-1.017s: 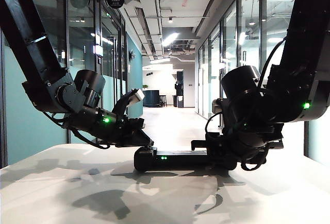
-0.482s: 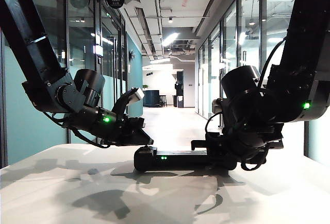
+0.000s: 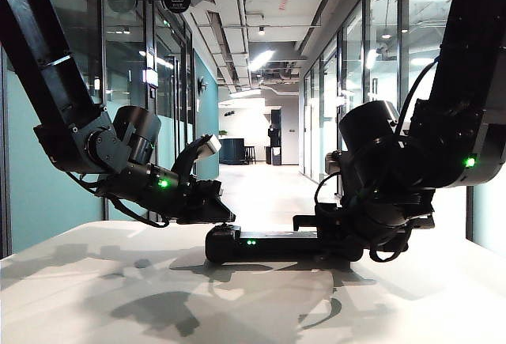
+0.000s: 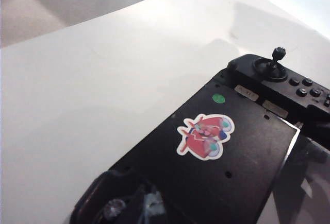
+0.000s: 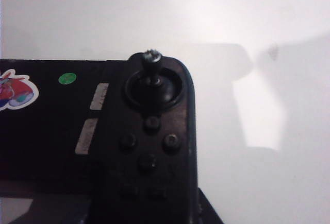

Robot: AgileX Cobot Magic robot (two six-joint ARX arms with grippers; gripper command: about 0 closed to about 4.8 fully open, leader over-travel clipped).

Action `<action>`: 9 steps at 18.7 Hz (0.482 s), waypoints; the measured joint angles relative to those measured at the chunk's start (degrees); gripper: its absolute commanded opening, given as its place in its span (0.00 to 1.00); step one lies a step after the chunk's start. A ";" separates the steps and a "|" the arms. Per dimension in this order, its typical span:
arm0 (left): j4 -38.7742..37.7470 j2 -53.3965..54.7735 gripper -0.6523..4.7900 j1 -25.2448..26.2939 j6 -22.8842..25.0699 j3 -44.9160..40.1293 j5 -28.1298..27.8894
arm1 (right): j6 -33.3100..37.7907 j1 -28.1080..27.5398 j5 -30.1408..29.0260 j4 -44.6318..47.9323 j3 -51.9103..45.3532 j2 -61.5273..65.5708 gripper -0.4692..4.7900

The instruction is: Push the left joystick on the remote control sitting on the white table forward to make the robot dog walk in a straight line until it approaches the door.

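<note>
On the white table (image 3: 95, 281) lies the remote control (image 3: 265, 243), with the left gripper (image 3: 224, 216) hanging just over its left end; whether its jaws are parted I cannot tell. At the controller's right end sits the right gripper (image 3: 328, 237), low against the body, its opening hidden too. Both arms slope down and inward, and one stick (image 5: 152, 59) stands untouched in the right wrist view.

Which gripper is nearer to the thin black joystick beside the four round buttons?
Right. The right gripper is at that joystick's end of the wide black remote control; the left gripper hovers over the opposite end.
</note>
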 measured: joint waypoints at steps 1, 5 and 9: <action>0.13 0.04 0.11 0.00 0.00 0.00 0.02 | 0.00 0.02 0.00 0.00 0.00 0.00 0.46; 1.38 1.22 0.11 0.00 -0.22 0.24 0.26 | 0.00 0.00 0.00 -0.02 -0.02 0.00 0.46; 0.96 1.27 0.11 -0.02 -0.22 0.79 0.26 | 0.02 0.00 0.00 -0.02 0.00 0.00 0.46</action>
